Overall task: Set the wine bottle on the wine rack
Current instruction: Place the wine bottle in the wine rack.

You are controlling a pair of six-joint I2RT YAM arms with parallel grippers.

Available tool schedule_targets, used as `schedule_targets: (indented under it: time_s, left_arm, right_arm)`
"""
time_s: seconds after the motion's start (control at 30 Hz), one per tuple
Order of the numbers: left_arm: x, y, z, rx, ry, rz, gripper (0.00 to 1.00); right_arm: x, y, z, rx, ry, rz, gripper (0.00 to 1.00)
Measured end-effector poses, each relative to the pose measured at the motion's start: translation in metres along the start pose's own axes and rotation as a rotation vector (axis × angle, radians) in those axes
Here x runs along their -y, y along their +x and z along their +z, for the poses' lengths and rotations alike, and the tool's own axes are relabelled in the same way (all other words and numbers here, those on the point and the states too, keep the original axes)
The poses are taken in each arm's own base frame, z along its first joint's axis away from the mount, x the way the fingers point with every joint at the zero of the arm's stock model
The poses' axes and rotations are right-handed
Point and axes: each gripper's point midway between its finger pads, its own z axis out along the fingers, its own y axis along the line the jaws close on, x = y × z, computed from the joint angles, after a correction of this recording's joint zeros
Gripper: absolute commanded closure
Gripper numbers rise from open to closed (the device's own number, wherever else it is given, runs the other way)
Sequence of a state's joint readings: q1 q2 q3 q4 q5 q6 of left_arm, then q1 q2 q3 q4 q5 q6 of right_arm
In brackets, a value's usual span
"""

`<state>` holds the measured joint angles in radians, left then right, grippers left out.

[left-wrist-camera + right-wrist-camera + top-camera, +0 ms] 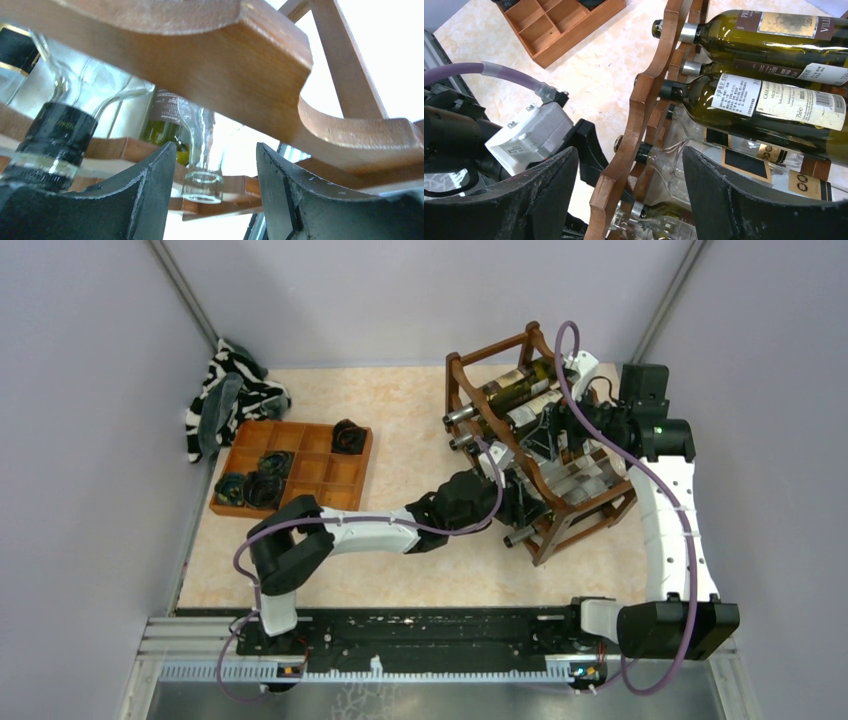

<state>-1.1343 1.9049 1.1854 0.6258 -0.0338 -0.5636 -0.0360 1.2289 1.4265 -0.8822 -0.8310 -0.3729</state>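
Dark reddish-brown wine rack (642, 102) standing right of centre on the beige marbled table (400, 440), loaded with bottles and with one gripper at either face.

The rack's scalloped rails cradle every bottle lying flat, long axes running through the frame, necks toward its near-left face. The top green bottle (744, 35) shows "PR" and "VILL" at its label edges. A lower green bottle (774, 107) carries a white label starting "CASA", "75cl", a barcode and a Chinese back label. The clear wine bottle (201, 150) lies in a lower tier on a wooden rail, glass colourless, mouth toward the left gripper (215, 150), whose fingers stand apart, gripping nothing. The right gripper (630, 155) is spread wide at the far-right face, clamping nothing. An orange-brown compartment tray (361, 472) sits well to the left.
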Motion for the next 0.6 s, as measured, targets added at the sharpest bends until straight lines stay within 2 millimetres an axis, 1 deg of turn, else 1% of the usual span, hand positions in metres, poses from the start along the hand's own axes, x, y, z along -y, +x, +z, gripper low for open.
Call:
schedule_targets:
  time_s: [0.1,0.23,0.33,0.47,0.5,0.53,0.6]
  left_arm:
    - [0.0,0.0,-0.012,-0.005,-0.004,0.0,0.34]
    - [0.002,-0.005,-0.034,-0.009,-0.007,0.002,0.34]
    - [0.005,-0.014,-0.058,0.002,-0.006,0.016,0.34]
    - [0.013,-0.031,-0.086,0.026,0.004,0.061,0.33]
    - [0.014,-0.037,-0.093,0.034,0.004,0.079,0.3]
    - [0.016,-0.042,-0.1,0.045,0.004,0.1,0.22]
    - [0.019,-0.057,-0.116,0.079,-0.001,0.157,0.1]
  right_arm:
    - [-0.001,0.0,-0.001,0.002,-0.001,-0.001,0.24]
    - [0.0,-0.001,-0.003,0.006,0.005,-0.002,0.24]
    - [0.0,-0.002,-0.006,0.011,0.012,-0.003,0.24]
    - [-0.003,-0.004,-0.011,0.02,0.019,-0.018,0.24]
    - [-0.004,-0.005,-0.012,0.021,0.02,-0.022,0.24]
    - [-0.005,-0.006,-0.014,0.021,0.021,-0.025,0.23]
    - [-0.007,-0.012,-0.019,0.029,0.031,-0.044,0.18]
